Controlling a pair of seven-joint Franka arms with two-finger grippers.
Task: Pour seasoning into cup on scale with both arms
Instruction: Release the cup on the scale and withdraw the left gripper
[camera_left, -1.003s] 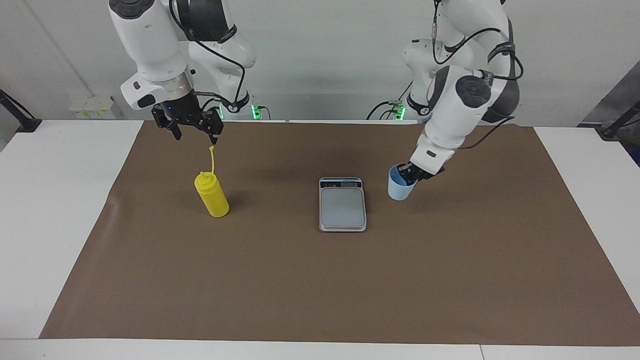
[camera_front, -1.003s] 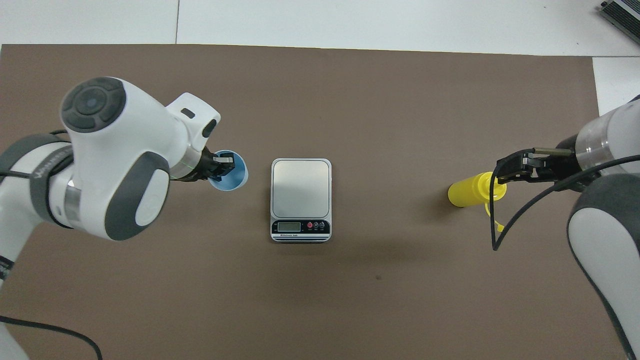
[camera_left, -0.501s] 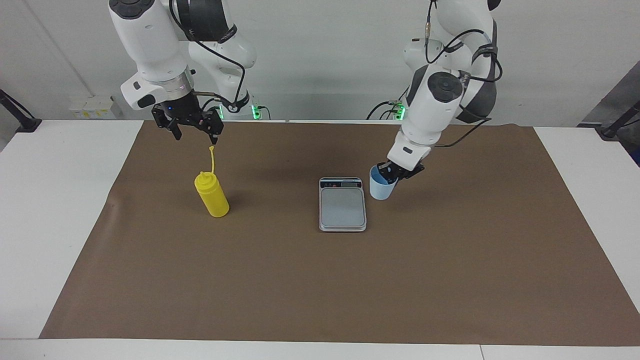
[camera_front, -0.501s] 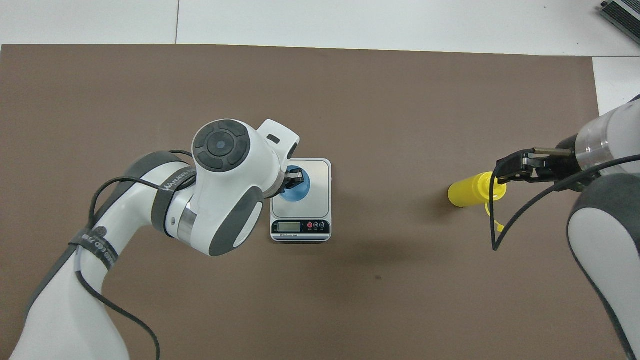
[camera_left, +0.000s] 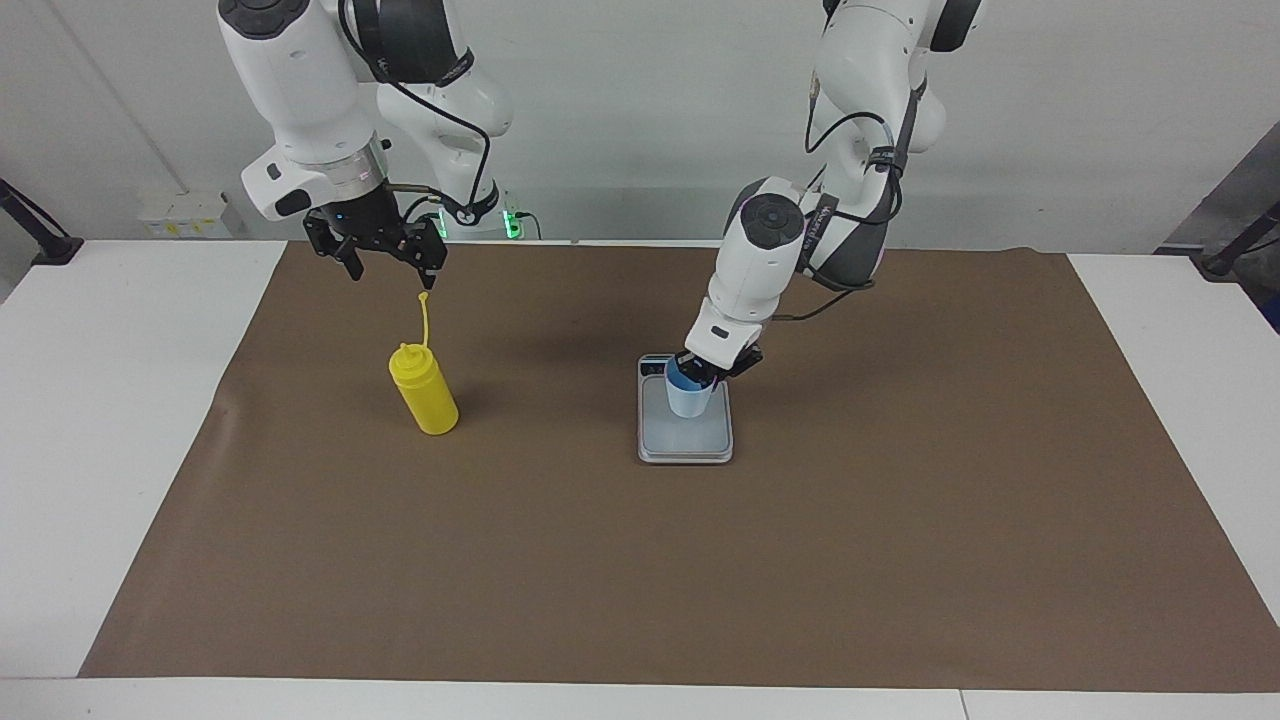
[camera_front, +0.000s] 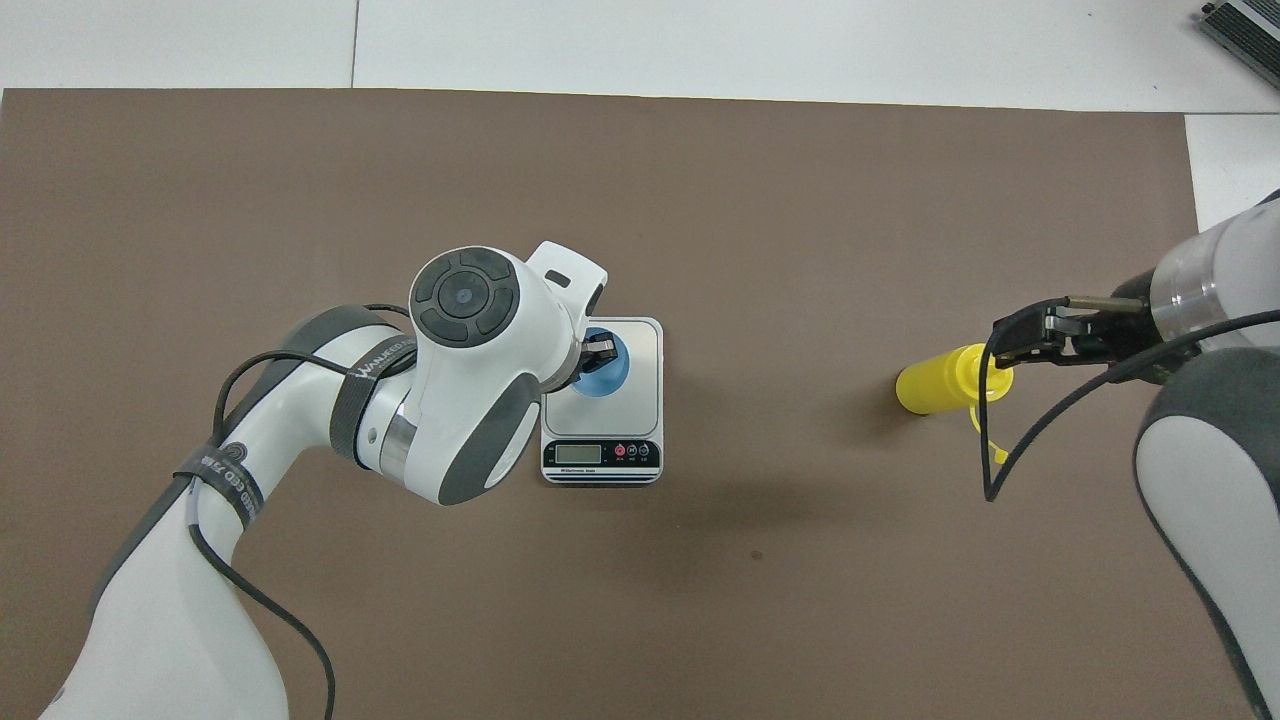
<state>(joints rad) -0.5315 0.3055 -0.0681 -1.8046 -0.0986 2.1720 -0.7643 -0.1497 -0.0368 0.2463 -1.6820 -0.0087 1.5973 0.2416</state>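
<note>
Cup (camera_left: 689, 398): carried a moment ago from the brown mat onto the scale (camera_left: 685, 440), rim clamped by left gripper (camera_left: 703, 372); bottle (camera_left: 424, 391) untouched toward the right arm's end, open right gripper (camera_left: 385, 262) above; pouring pending.

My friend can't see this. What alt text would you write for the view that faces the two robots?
The left gripper, shut on the rim of a light-blue cup, holds it over a silver kitchen scale mid-table. The right gripper hangs open above a yellow squeeze bottle standing on the brown mat.
</note>
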